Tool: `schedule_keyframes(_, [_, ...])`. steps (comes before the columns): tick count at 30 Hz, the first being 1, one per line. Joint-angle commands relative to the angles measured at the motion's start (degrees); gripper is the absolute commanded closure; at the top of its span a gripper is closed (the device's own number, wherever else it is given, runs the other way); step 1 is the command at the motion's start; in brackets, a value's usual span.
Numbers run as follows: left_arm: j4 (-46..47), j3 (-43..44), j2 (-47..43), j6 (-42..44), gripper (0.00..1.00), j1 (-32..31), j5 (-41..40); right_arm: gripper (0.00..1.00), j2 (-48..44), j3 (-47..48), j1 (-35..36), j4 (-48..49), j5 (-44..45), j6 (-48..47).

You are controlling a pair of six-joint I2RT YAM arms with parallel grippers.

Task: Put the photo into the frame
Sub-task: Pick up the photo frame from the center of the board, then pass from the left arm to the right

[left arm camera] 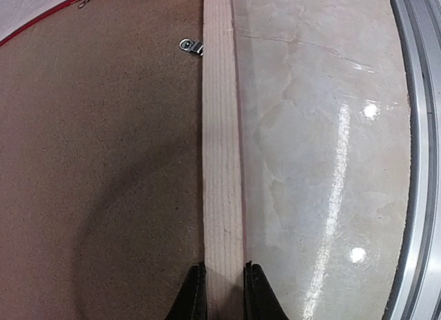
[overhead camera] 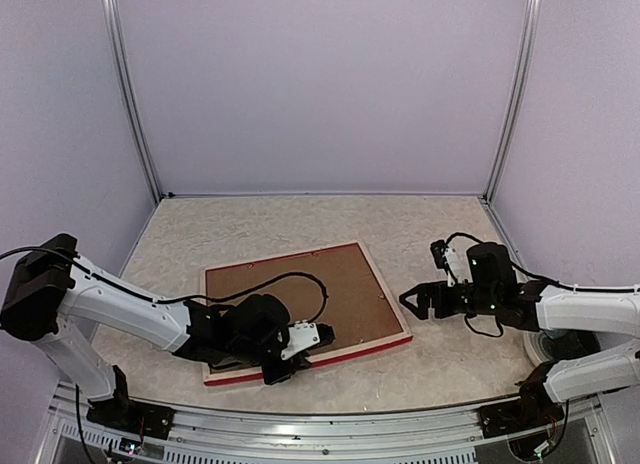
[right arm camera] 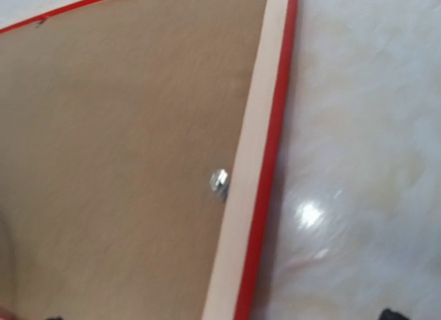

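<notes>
The frame (overhead camera: 388,306) lies face down on the table, pale wood back up, its red face showing along the near edge. A brown backing board (overhead camera: 300,299) fills it. The photo is hidden. My left gripper (overhead camera: 285,370) is shut on the frame's near rail (left arm camera: 220,127), one finger on the board side and one on the table side, as the left wrist view shows (left arm camera: 224,270). My right gripper (overhead camera: 418,302) is open and empty just right of the frame's right rail (right arm camera: 256,161), not touching it.
Small metal clips (left arm camera: 191,46) (right arm camera: 219,182) sit on the board (left arm camera: 103,161) at the rail. The left arm's black cable (overhead camera: 300,276) loops over the board. The table's metal front edge (left arm camera: 417,161) runs close to the left gripper.
</notes>
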Motion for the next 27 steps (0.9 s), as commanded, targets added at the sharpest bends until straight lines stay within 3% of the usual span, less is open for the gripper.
schedule_keyframes(1, [2.03, 1.76, -5.37, -0.56, 1.00, -1.56, -4.33, 0.01, -2.85, -2.86, -0.67, 1.69, -7.30, 5.50])
schedule_keyframes(8, [1.76, 1.48, -9.01, -0.86, 1.00, -2.94, -6.53, 0.01, -4.03, -6.23, -0.76, 5.53, -12.21, 10.09])
schedule_keyframes(17, [1.72, 0.94, -11.08, -1.20, 1.00, -4.75, -8.57, 0.01, -2.17, -11.30, -0.84, 17.49, -19.87, 20.01])
schedule_keyframes(27, [2.86, -0.57, -13.01, -1.90, 1.00, -5.55, -8.85, 0.06, 5.88, -13.90, -0.87, 31.85, -26.28, 28.62])
